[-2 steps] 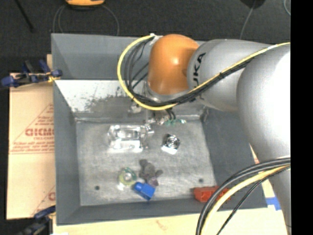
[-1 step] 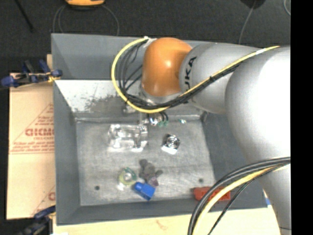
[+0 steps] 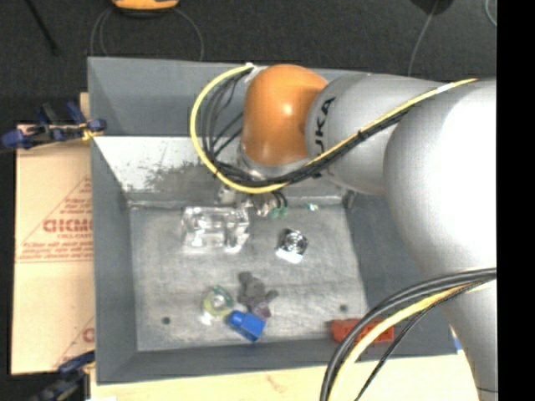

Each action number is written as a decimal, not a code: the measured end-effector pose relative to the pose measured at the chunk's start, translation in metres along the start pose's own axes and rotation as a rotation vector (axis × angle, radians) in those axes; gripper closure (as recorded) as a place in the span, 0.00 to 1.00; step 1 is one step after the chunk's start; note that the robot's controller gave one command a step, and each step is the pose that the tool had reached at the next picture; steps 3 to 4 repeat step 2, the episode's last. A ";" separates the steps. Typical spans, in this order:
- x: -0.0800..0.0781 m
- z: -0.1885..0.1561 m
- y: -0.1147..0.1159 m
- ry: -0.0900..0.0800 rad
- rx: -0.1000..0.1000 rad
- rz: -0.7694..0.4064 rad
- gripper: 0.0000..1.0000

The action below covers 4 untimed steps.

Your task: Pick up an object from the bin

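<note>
Nearest you looms the arm [image 3: 435, 165], its thick silver link sweeping in from the right across the grey bin [image 3: 113, 249]. Its orange wrist cover [image 3: 280, 111] sits above the bin's back wall, facing down, with a yellow cable [image 3: 201, 153] looped round it. Under that cover the claw [image 3: 251, 201] hangs low at the back of the floor. You cannot tell whether it is wide or narrow, and nothing shows in it.

By my reading you are at the approach, with nothing picked yet. Closest is a clear plastic piece [image 3: 216, 228], just beside the claw to its left. A crumpled silver thing [image 3: 291, 245] lies near on the other side. Your next move calls for centring over one of them and descending. A blue block [image 3: 247, 324] lies well apart, by the front.
</note>
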<state>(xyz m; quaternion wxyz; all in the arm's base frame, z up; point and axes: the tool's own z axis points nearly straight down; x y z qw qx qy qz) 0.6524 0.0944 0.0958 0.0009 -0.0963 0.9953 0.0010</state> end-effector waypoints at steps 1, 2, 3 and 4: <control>0.022 -0.182 0.008 -0.007 0.001 0.054 1.00; 0.026 -0.329 0.083 -0.007 0.002 -0.211 1.00; 0.026 -0.329 0.083 -0.007 0.002 -0.211 1.00; 0.026 -0.329 0.083 -0.007 0.002 -0.211 1.00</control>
